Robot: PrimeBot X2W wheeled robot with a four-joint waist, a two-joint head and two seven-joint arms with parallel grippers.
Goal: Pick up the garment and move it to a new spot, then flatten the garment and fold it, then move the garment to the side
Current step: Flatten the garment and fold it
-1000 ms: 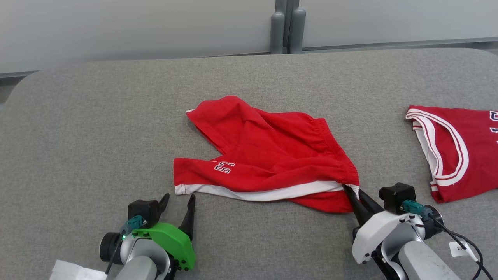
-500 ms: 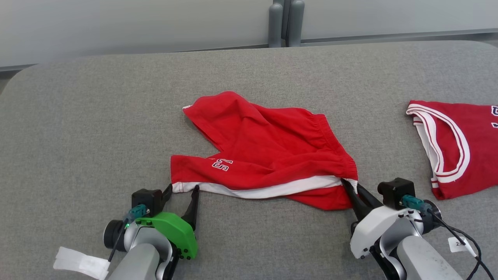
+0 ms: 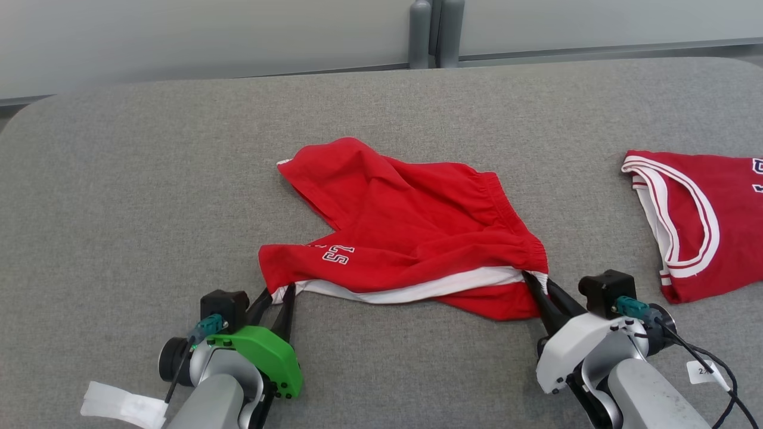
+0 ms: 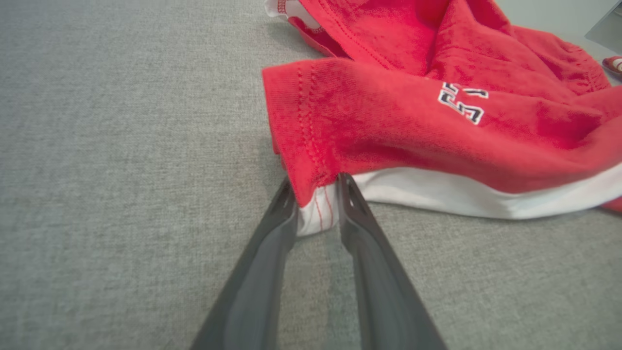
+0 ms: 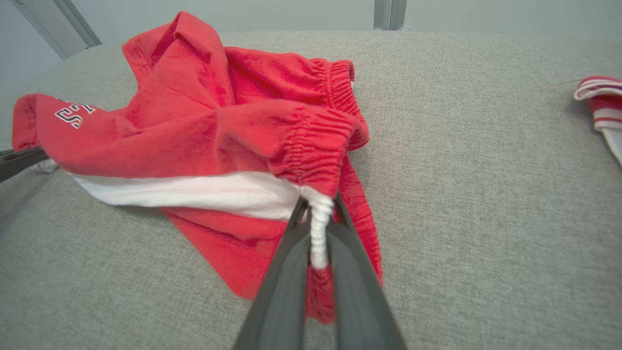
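**Pinching both near corners of the red shorts [image 3: 411, 238]**

At the head view's lower left, the left gripper [image 3: 275, 296] reaches up-frame from its green-cased wrist, its fingers closing on the white-edged hem corner. At lower right, the right gripper [image 3: 539, 286] angles up and leftward, pressed together on the white waistband end. Beyond both, the shorts lie crumpled at centre on the grey table [image 3: 149, 179]. A red jersey [image 3: 709, 220] lies apart at the right edge.

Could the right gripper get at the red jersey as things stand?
Probably not yet: the right gripper is shut on the red shorts' waistband, though nothing stands between it and the red jersey.
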